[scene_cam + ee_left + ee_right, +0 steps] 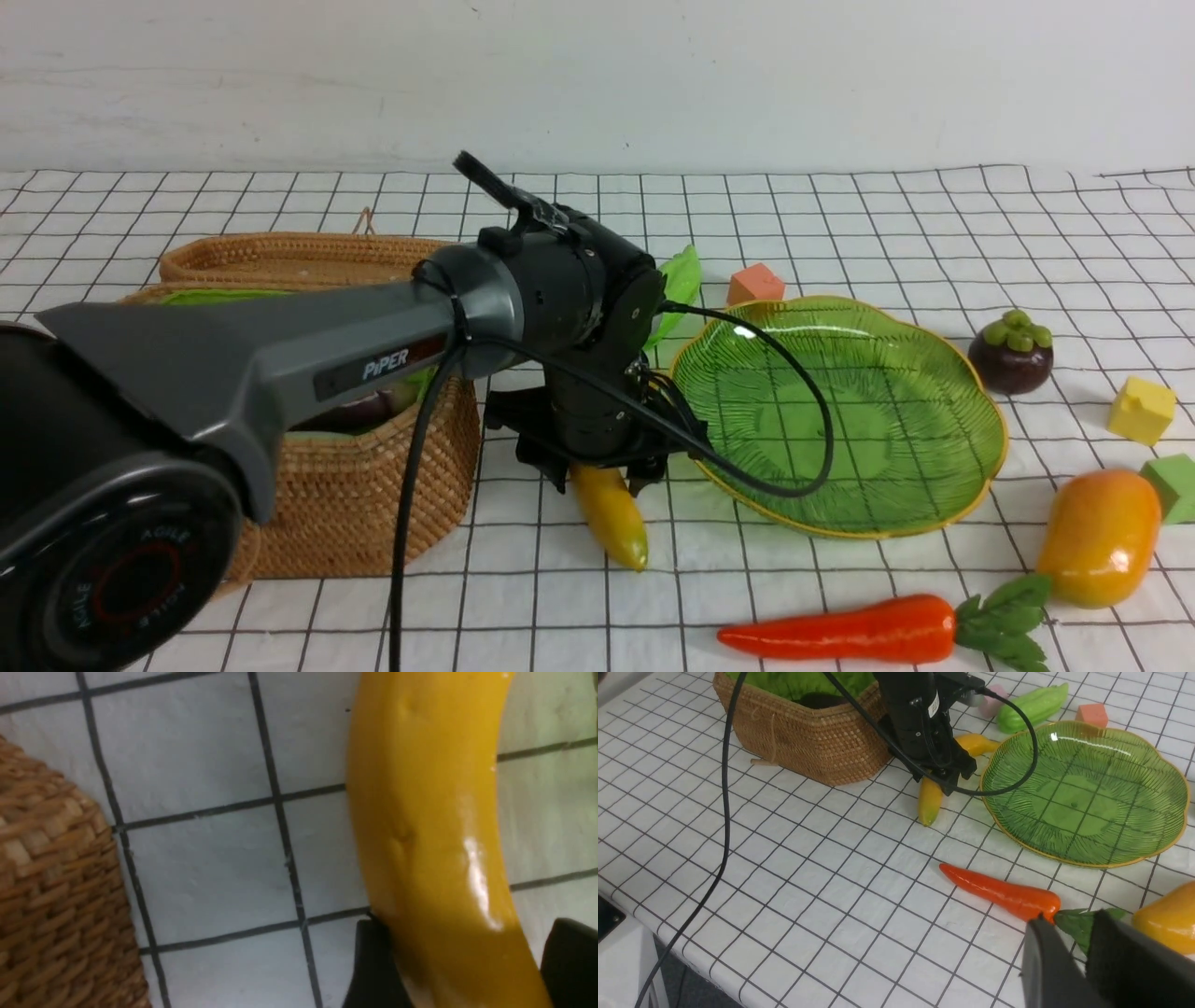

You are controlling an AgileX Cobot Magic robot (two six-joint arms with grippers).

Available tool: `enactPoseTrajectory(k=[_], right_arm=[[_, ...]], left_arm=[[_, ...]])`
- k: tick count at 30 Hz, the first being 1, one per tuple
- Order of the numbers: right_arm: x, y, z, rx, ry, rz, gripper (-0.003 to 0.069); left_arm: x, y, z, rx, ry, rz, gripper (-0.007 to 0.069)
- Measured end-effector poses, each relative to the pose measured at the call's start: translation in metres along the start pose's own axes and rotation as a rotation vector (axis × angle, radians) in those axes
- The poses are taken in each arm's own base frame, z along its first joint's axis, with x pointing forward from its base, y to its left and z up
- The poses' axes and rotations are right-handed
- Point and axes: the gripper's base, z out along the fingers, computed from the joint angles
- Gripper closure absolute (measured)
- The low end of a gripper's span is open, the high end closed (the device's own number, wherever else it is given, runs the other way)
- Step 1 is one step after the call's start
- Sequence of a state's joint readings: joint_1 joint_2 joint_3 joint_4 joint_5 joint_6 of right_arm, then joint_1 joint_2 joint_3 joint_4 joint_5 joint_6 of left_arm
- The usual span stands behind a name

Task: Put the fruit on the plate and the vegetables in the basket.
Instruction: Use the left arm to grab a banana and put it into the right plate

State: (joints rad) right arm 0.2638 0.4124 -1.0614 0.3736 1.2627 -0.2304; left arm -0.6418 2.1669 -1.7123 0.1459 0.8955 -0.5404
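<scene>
We look first at the banana, because the coming move depends on it. It lies flat on the checked cloth between the basket and the plate, just beside both. The left gripper stands directly over it, pointing down. The long axis of the banana runs from under the claw toward the robot's side of the table, and its near tip shows free in front. In the left wrist view the two black fingers stand wide, one on each side of the yellow body, across its short axis. One finger seems to touch the banana and the other is a little apart, so we judge that it is not yet gripped. The plate is bare and lies to the robot's right of the banana, so after closing and lifting, a short carry to that side should be enough. The left arm is clearly the nearer one. The right gripper hovers high above the table, well apart from the banana. Its jaws are narrow and hold nothing, but we cannot tell whether they are fully closed.
</scene>
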Motion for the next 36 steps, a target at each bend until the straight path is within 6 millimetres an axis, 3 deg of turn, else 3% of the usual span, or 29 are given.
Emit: enactPoseTrajectory(k=[2,3,5,11,17,22,25,28,29,31,32,33,36], right_arm=[[0.0,0.0,0.0,0.0,0.0,0.0,0.0495],[0.0,0.0,0.0,0.0,0.0,0.0,0.0496],[0.0,0.0,0.0,0.0,0.0,0.0,0.0496],[0.0,0.0,0.0,-0.001,0.0,0.0,0.0496],[0.0,0.0,0.0,-0.004,-0.001,0.001,0.0493],[0.0,0.001,0.0,-0.007,-0.002,0.002,0.0487],[0.0,0.001,0.0,-0.007,-0.002,0.002,0.0486],[-0.001,0.001,0.0,-0.006,-0.01,0.002,0.0483],[-0.001,0.0,0.0,-0.005,-0.011,0.002,0.0483],[-0.002,0.0,0.0,-0.003,-0.02,0.002,0.0482],[-0.002,0.0,0.0,-0.003,-0.02,0.002,0.0482],[-0.002,0.0,0.0,-0.003,-0.022,0.002,0.0481],[-0.002,0.0,0.0,-0.003,-0.022,0.003,0.0478]], left_arm=[[0.0,0.0,0.0,-0.001,0.002,0.0,0.0206],[0.001,0.001,0.0,-0.008,0.009,-0.003,0.0276],[0.002,0.001,0.0,-0.013,0.017,-0.004,0.033],[-0.003,0.001,-0.011,-0.027,0.024,-0.008,0.0324],[-0.028,0.01,-0.068,-0.116,-0.106,-0.033,0.0324],[-0.043,0.019,-0.1,-0.225,-0.18,-0.015,0.0324],[-0.046,0.004,-0.116,-0.186,-0.221,0.086,0.0324],[-0.039,-0.032,-0.123,-0.055,-0.262,0.271,0.0324],[-0.039,-0.032,-0.123,-0.047,-0.264,0.277,0.0324],[-0.029,-0.064,-0.116,0.063,-0.283,0.37,0.0324],[-0.029,-0.066,-0.116,0.073,-0.291,0.373,0.0324],[-0.027,-0.078,-0.105,0.114,-0.304,0.387,0.0324],[-0.029,-0.091,-0.077,0.161,-0.327,0.382,0.0324]])
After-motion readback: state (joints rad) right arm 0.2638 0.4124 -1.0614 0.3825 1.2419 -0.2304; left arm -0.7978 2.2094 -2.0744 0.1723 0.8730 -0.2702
